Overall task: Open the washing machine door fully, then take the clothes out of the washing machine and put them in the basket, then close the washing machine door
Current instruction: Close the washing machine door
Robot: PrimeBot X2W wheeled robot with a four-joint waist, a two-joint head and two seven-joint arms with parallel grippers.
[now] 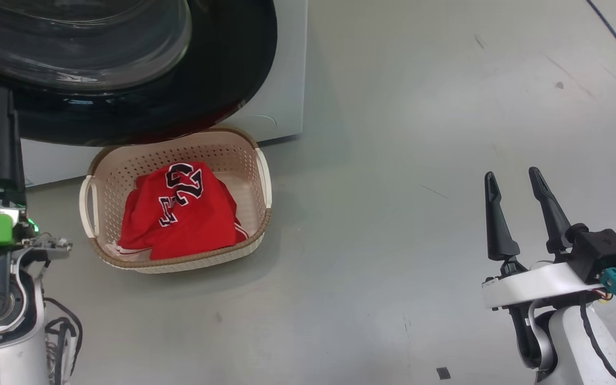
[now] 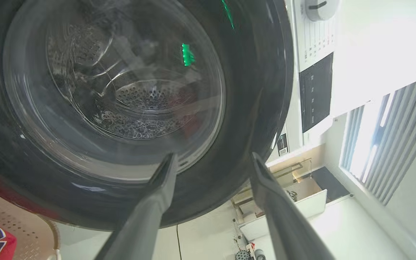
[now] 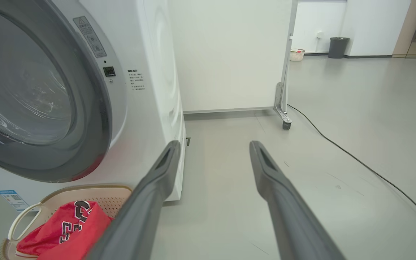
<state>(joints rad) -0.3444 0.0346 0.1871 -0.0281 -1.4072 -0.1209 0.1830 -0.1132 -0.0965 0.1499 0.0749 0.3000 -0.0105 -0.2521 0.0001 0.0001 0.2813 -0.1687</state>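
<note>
The clothes (image 1: 179, 214) lay heaped in the basket (image 1: 233, 155), which sat on the floor (image 1: 393, 160) just in front of the washer (image 3: 150, 90), partly under the bulge of the door (image 1: 222, 64). We judged that only the closing was left. The door stood ajar, swung out from the washer's face; it had not latched. Our left pincer (image 2: 213, 157) was spread wide and empty, aimed at the door's lower black rim. Our right pincer (image 1: 511, 172) hung open and empty, well apart over bare floor. To finish well, we judged it best to press on the rim rather than the glass, push squarely until it seated, and stay clear of the basket.
</note>
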